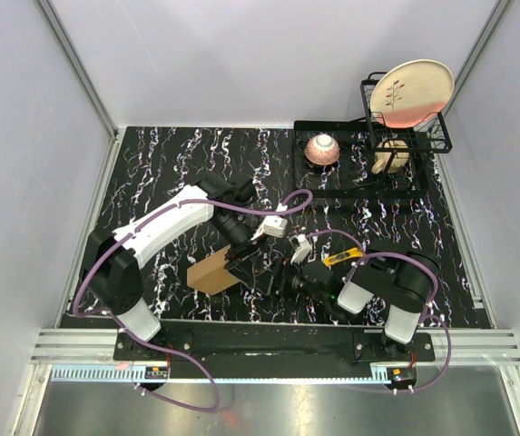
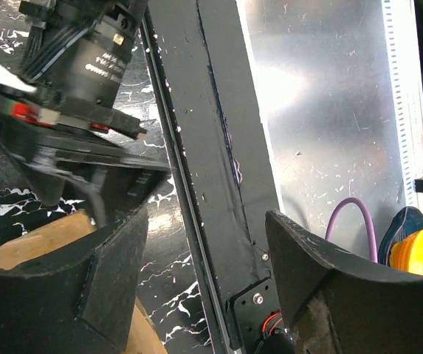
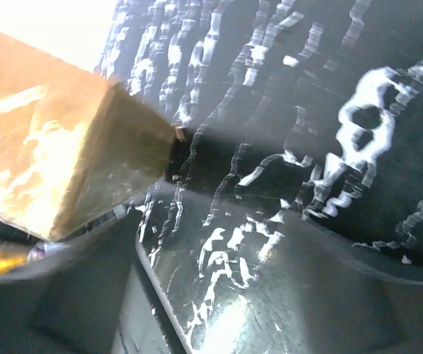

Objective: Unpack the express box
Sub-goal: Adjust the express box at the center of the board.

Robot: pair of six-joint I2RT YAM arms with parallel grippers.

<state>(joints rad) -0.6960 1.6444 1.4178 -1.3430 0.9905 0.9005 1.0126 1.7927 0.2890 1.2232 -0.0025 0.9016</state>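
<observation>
The express box (image 1: 210,273) is a small brown cardboard box lying on the black marbled table near the front edge, between the two arms. My left gripper (image 1: 241,261) hangs over its right end, and in the left wrist view this gripper (image 2: 207,287) is open, with the cardboard (image 2: 40,237) by its left finger (image 2: 71,287) and only table in the gap. My right gripper (image 1: 274,276) sits low just to the right of the box. The right wrist view is blurred: the gripper (image 3: 218,295) is open, and the box (image 3: 56,147) sits up and left of its fingers.
A yellow utility knife (image 1: 342,258) lies right of the grippers. At the back right, a black tray (image 1: 307,182) carries a pink bowl (image 1: 322,150), and a wire rack (image 1: 368,109) holds a plate (image 1: 411,91). The black front rail (image 2: 218,147) runs close by.
</observation>
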